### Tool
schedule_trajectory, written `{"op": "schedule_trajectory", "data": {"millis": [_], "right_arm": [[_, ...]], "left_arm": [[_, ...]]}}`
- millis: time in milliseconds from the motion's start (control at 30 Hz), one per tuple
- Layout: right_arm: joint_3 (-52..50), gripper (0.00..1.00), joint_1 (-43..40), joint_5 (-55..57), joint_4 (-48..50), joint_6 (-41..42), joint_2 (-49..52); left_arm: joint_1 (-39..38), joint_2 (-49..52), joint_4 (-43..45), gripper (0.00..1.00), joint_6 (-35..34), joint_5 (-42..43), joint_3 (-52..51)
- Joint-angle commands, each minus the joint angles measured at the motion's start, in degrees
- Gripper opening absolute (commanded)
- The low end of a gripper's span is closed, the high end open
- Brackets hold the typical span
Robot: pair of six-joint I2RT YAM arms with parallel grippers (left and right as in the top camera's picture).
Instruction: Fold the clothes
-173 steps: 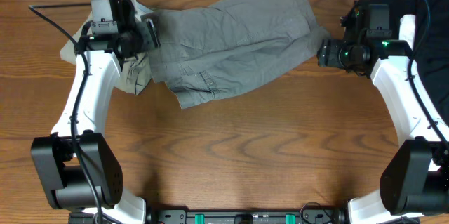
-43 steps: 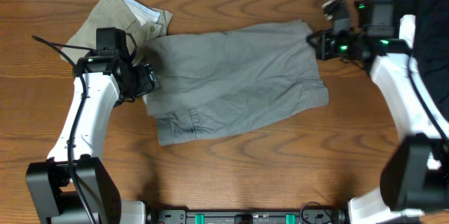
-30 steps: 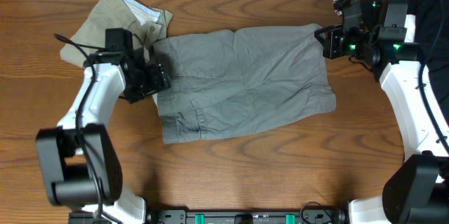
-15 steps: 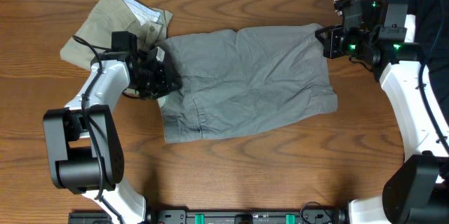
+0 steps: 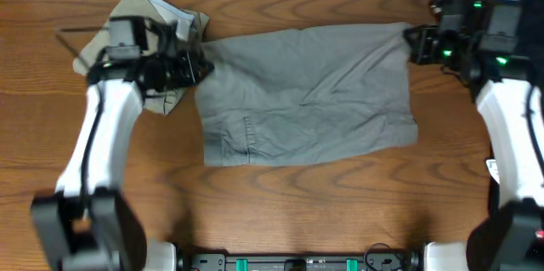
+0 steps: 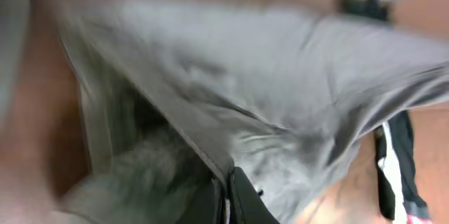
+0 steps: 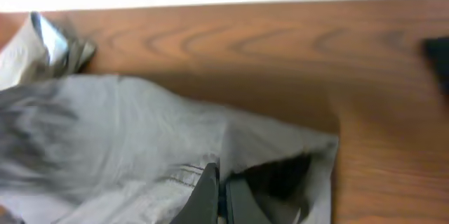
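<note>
We see the grey shorts [image 5: 306, 93] spread flat on the table [image 5: 280, 211], with their long far edge running between our two grippers. The left gripper [image 5: 200, 65] sits at the shorts' far left corner and the right gripper [image 5: 410, 42] at their far right corner. The near edge of the shorts lies loose on the wood, well apart from both grippers.

The left wrist view is blurred. Even so, it shows the left fingers [image 6: 245, 206] pressed together with a ridge of the grey cloth nipped between them, the rest of the shorts fanning away from the tips. In the right wrist view, the right fingers [image 7: 205, 199] are likewise drawn tight together. They pinch the hem at the shorts' corner, where the cloth folds over itself just beside the tips.

The khaki shorts [image 5: 140, 12] lie crumpled just beside the grey shorts' left corner, partly hidden under our left arm.
</note>
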Motion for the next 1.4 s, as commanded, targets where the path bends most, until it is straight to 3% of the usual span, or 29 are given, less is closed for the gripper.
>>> {"op": "schedule_trajectory", "data": {"millis": [0, 400, 667, 833, 967, 1067, 1200, 1367], "right_arm": [[0.2, 0.01, -1.7, 2.2, 0.2, 2.3, -6.9], [0.2, 0.01, -2.2, 18.3, -0.2, 6.8, -23.9], [0.2, 0.01, -2.2, 19.4, -0.2, 7.0, -27.8], [0.2, 0.01, -2.1, 19.2, 0.0, 9.0, -21.8], [0.2, 0.01, -2.1, 17.6, 2.7, 10.7, -12.6], [0.2, 0.01, -2.1, 14.4, 9.9, 10.7, -3.7], [0.2, 0.03, -2.1, 6.1, 26.1, 11.1, 8.2], [0.2, 0.04, -3.1, -1.1, 34.9, 17.6, 14.1]], "left_arm": [[0.3, -8.7, 1.2, 0.06, 0.3, -0.9, 1.8], [0.3, -32.2, 4.8, 0.06, 0.1, -8.7, 1.8], [0.3, -37.9, 5.8, 0.06, -1.8, -15.2, 1.8], [0.3, -30.8, 6.1, 0.06, -1.8, -17.8, 1.8], [0.3, -20.3, 12.6, 0.06, -1.8, -18.1, 1.8], [0.3, -10.6, 21.7, 0.06, -3.4, -18.1, 1.9], [0.3, 2.4, 31.4, 0.07, -10.6, -17.5, 4.7], [0.3, 9.9, 28.2, 0.08, -10.6, -17.5, 12.5]]}}
